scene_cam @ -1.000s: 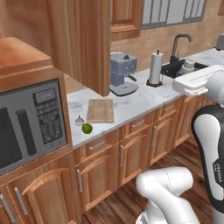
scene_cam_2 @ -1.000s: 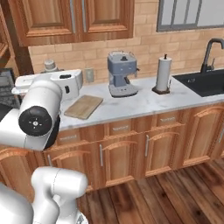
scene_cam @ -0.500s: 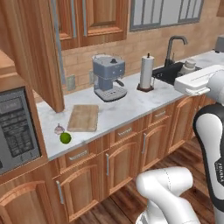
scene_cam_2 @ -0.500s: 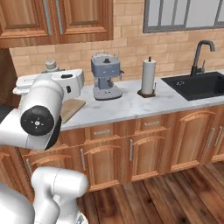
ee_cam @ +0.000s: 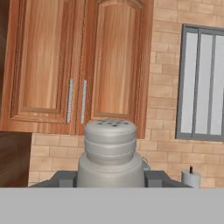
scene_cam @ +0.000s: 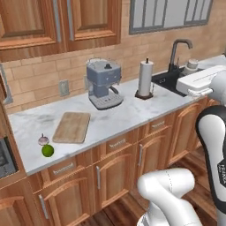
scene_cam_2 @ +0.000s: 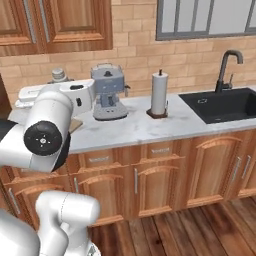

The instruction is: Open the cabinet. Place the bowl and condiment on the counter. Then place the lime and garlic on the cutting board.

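While the base cameras are looking down on the white marble worktop (scene_cam: 128,115), the left base view is showing the cutting board (scene_cam: 72,127) lying flat on it, left of the coffee machine (scene_cam: 104,83). Just off the board's near left corner the garlic (scene_cam: 43,140) and the lime (scene_cam: 47,151) are sitting on bare marble, close together, both off the board. A paper-towel roll (scene_cam: 145,78) is standing upright to the right of the coffee machine, with the dark sink (scene_cam: 170,79) and its faucet (scene_cam: 178,50) beyond it. Closed wall cabinet doors (scene_cam: 90,20) are hanging above. At the right edge the condiment (scene_cam: 192,65) is peeking over the arm's white wrist.

Right base view: the arm is crossing the left side, and the condiment (scene_cam_2: 59,76) is sitting at its far end, above the worktop (scene_cam_2: 150,126) and left of the coffee machine (scene_cam_2: 108,91). A corner of the cutting board (scene_cam_2: 75,124) is showing behind the arm. Paper-towel roll (scene_cam_2: 159,94) and sink (scene_cam_2: 225,104) are standing to the right.

Hand view: the hand (ee_cam: 110,180) is gripping the condiment (ee_cam: 111,151), fingers pressing its base from either side, perforated cap up. Behind it, two closed cabinet doors (ee_cam: 113,65) with grey bar handles, brick wall and a window (ee_cam: 203,83) are filling the background.
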Tool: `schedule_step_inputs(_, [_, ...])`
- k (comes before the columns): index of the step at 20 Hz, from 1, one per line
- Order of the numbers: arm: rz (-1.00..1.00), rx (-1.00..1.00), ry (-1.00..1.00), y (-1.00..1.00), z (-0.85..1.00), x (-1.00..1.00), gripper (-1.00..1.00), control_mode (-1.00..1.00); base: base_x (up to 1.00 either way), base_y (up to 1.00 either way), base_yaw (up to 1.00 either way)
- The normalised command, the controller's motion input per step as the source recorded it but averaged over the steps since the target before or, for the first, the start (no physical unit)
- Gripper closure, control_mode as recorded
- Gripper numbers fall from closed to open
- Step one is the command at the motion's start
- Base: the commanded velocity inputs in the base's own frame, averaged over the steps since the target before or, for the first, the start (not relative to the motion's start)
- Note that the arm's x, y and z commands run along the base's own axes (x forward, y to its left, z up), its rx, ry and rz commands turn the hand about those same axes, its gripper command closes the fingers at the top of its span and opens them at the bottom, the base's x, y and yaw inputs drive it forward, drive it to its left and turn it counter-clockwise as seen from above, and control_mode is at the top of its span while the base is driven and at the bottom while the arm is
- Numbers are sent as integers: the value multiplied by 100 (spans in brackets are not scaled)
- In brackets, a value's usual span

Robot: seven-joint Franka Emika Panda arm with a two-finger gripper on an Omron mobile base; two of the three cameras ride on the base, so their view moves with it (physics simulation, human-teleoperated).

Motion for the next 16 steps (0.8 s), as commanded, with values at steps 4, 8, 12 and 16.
schedule_step_inputs(4, [0, 0, 0, 0, 0, 0, 100, 100, 63, -15, 24])
schedule_step_inputs(8, [0, 0, 0, 0, 0, 0, 100, 100, 65, -17, 25])
schedule_step_inputs(12, [0, 0, 0, 0, 0, 0, 100, 100, 50, -16, 24])
schedule_step_inputs(16, [0, 0, 0, 0, 0, 0, 100, 100, 27, -24, 23])
